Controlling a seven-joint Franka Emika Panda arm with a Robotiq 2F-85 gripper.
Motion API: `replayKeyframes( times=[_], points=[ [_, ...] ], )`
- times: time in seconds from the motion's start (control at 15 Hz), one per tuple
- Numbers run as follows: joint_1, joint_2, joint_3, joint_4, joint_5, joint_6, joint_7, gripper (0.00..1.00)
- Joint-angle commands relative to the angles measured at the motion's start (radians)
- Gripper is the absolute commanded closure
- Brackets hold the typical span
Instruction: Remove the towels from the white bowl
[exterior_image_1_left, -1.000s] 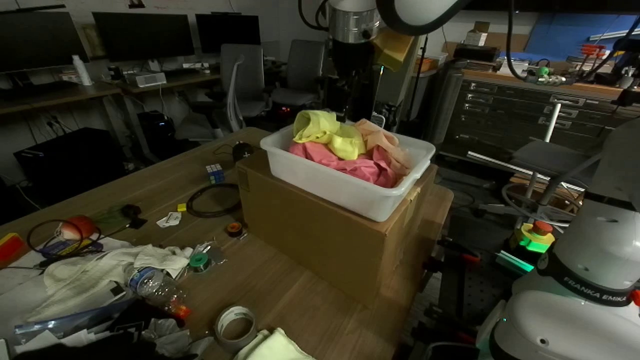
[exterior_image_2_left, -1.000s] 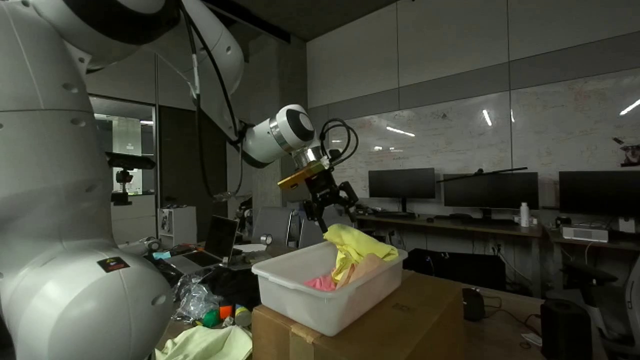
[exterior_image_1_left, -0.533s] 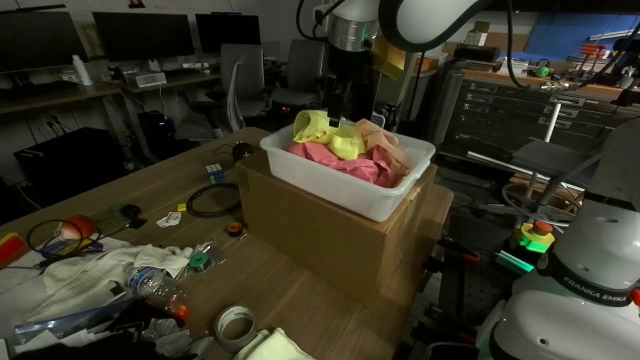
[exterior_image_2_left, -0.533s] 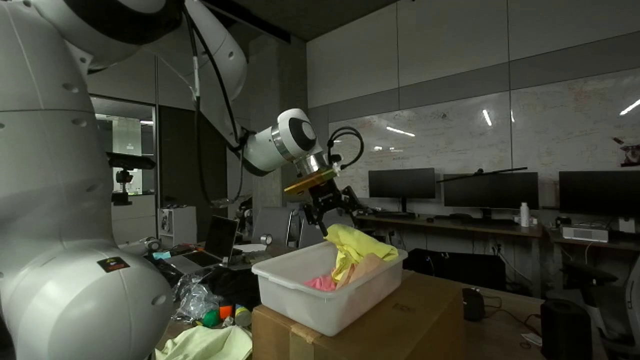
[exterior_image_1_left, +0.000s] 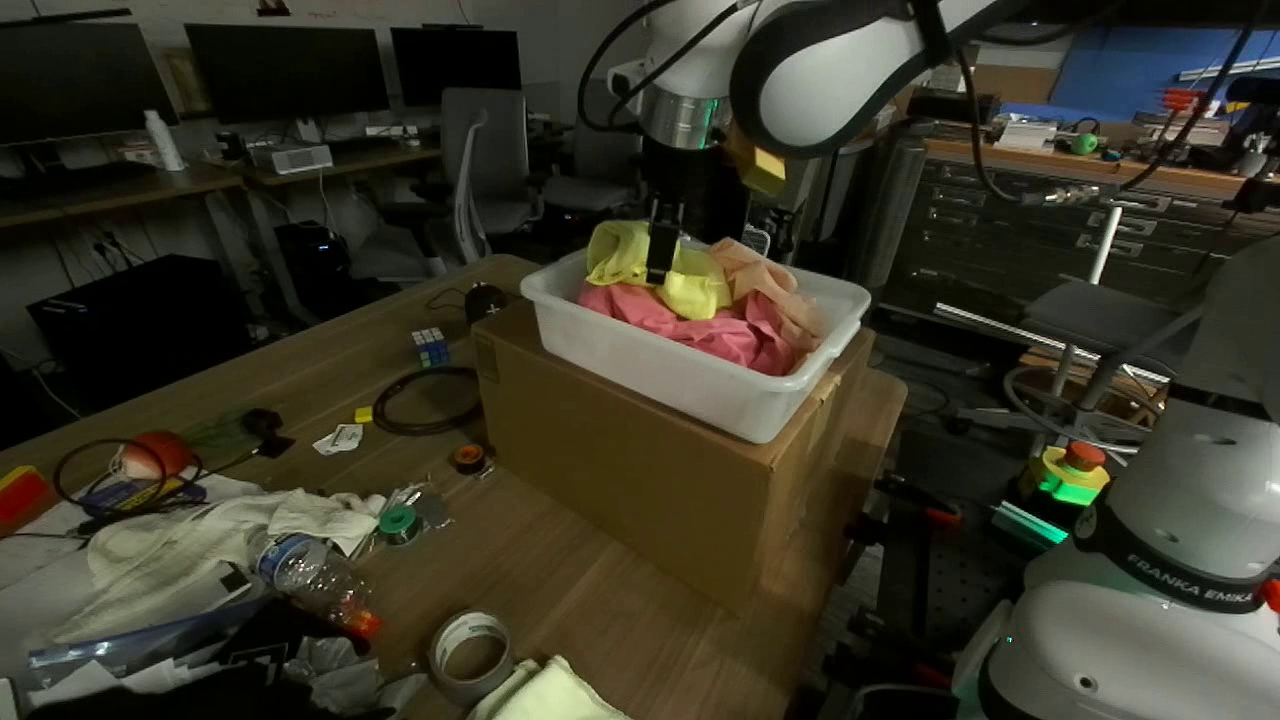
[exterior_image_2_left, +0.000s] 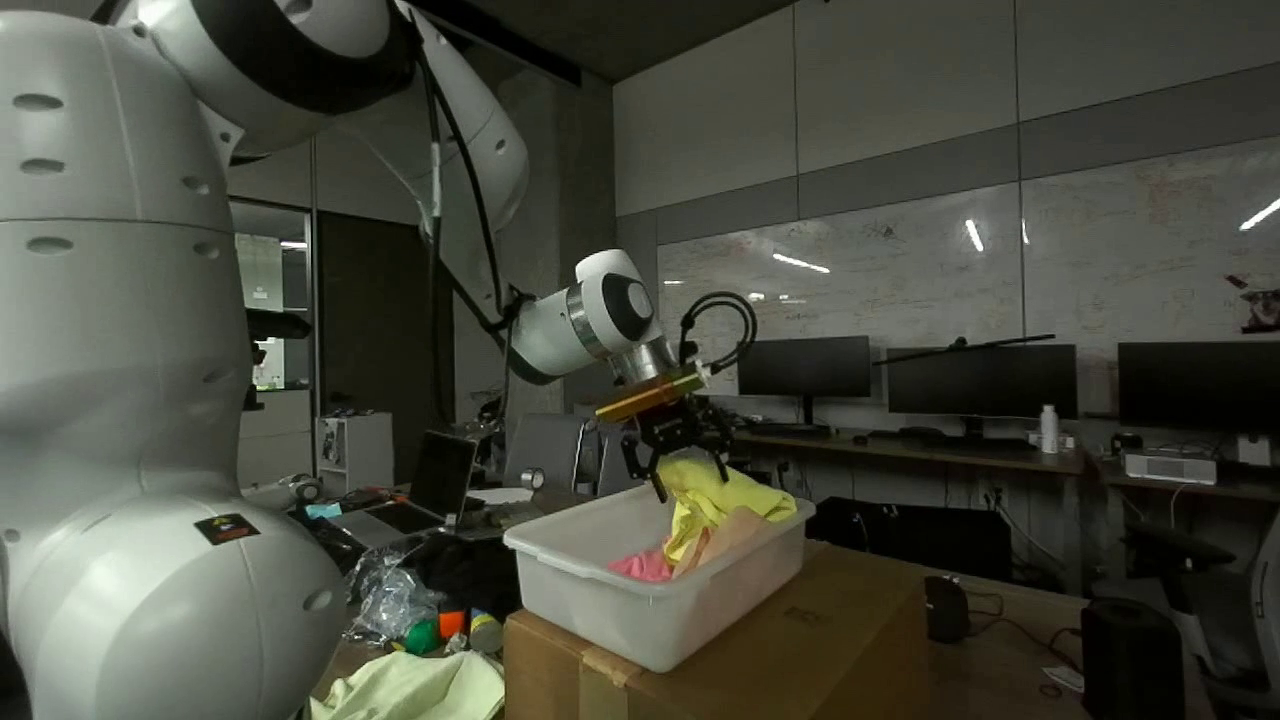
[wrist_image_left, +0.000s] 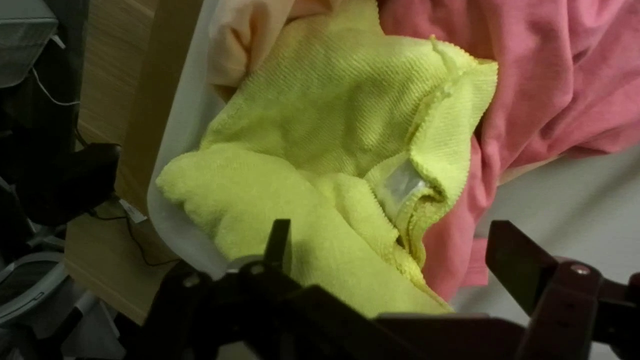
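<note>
The white bowl (exterior_image_1_left: 640, 375) holds a yellow towel (exterior_image_1_left: 620, 255) heaped on top, a pink towel (exterior_image_1_left: 725, 340) under it and a peach cloth (exterior_image_1_left: 765, 285) at one side. In the wrist view the yellow towel (wrist_image_left: 330, 100) fills the middle, and the pink towel (wrist_image_left: 540, 75) lies to its right. My gripper (wrist_image_left: 390, 232) is open: one finger is over the yellow towel, the other over the bowl's bare inside. In an exterior view my gripper (exterior_image_2_left: 692, 485) points down at the yellow towel's raised end, the towel between its fingers but not clamped. Whether the fingertips touch cloth I cannot tell.
A brown cardboard box (exterior_image_1_left: 620, 470) on the wooden table carries the bowl. A pale yellow-green cloth (exterior_image_2_left: 410, 685) lies low beside the box. Tape (exterior_image_1_left: 470, 655), a plastic bottle (exterior_image_1_left: 310, 575), a cable coil (exterior_image_1_left: 425, 400) and a puzzle cube (exterior_image_1_left: 430, 347) are on the table.
My gripper has come down from above the bowl to the yellow towel's raised end, staying open. The arm has lowered with it. The bowl and cloths look unmoved.
</note>
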Motion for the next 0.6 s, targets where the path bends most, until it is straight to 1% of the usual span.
replayKeyframes(
  times=[0.0,0.2,0.47,0.53],
  points=[
    [-0.006,0.055,-0.019,0.021,0.016,0.079,-0.057,0.00],
    [-0.012,0.077,-0.025,0.020,0.012,0.117,-0.065,0.00],
    [-0.020,0.087,-0.033,0.018,0.004,0.132,-0.065,0.00],
    [-0.020,0.086,-0.034,0.016,0.002,0.133,-0.063,0.25]
  ],
)
